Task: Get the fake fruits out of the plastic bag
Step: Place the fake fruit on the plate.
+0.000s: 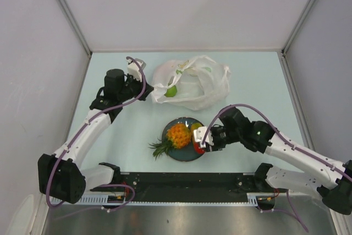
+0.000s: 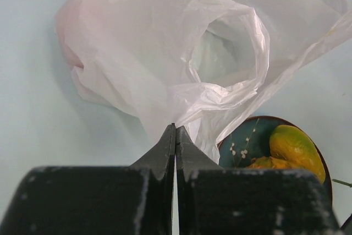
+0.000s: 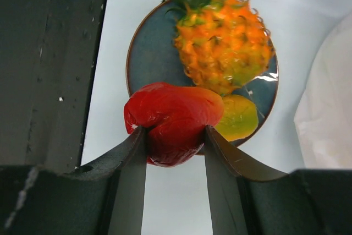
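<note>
On the plate (image 1: 177,155), pineapple (image 1: 179,135) and mango (image 1: 195,126) are set; a red fruit (image 3: 173,116) is clamped in the right gripper (image 3: 175,130) at its rim. Beyond the plate, a green fruit (image 1: 171,91) is left in the bag (image 1: 192,83), which is pinched by the left gripper (image 2: 175,127).

From above, the right gripper (image 1: 199,141) covers most of the red fruit (image 1: 196,148) at the right rim of the plate (image 1: 184,154) and part of the yellow fruit (image 1: 195,126), and the plastic bag (image 1: 192,83) beyond the plate blurs everything inside it but the green fruit (image 1: 171,91).
</note>
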You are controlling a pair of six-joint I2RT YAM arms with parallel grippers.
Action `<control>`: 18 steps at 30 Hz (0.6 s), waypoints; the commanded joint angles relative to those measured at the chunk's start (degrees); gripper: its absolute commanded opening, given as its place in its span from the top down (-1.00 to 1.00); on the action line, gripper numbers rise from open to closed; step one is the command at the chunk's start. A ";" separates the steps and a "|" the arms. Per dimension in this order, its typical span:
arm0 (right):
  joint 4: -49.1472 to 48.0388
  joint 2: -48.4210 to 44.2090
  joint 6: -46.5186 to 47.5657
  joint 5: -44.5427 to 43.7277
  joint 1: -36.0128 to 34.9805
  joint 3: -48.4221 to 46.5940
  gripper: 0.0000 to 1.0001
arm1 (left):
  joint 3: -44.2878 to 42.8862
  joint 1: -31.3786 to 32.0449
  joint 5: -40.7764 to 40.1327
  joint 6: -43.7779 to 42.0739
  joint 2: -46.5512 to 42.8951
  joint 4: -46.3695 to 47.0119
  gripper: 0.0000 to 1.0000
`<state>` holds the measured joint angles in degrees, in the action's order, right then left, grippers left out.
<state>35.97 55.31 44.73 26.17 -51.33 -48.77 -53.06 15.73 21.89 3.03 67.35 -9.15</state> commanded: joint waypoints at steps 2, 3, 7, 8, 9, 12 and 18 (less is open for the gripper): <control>-1.42 -0.38 9.23 -1.56 -2.37 3.86 0.39 | -2.14 -0.17 1.93 1.37 -0.12 1.15 0.99; -2.73 0.06 7.49 -1.83 -2.72 4.04 0.39 | -2.22 -0.17 2.10 1.80 -0.20 1.15 0.99; -6.69 1.91 -3.93 -4.81 -7.46 3.60 0.35 | -3.01 -0.17 2.80 3.21 -0.99 0.27 0.99; -7.05 2.08 -6.21 -5.60 -10.17 3.60 0.34 | -3.10 -0.17 3.33 4.26 -1.52 0.36 0.99; -7.31 2.08 -8.06 -7.00 -11.15 3.60 0.34 | -3.02 -0.17 3.77 4.88 -1.87 0.53 0.99; -6.96 3.05 -14.66 -8.24 -12.82 3.42 0.33 | -2.93 -0.17 4.83 7.25 -3.28 0.71 1.00; -5.03 6.47 -27.84 -14.82 -16.60 1.05 0.36 | -1.26 -0.17 5.62 9.89 -4.77 2.20 0.99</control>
<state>31.09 59.75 28.10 16.93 -66.04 -44.71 -53.36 15.73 25.58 9.67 64.79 -9.37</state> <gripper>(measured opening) 0.444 0.004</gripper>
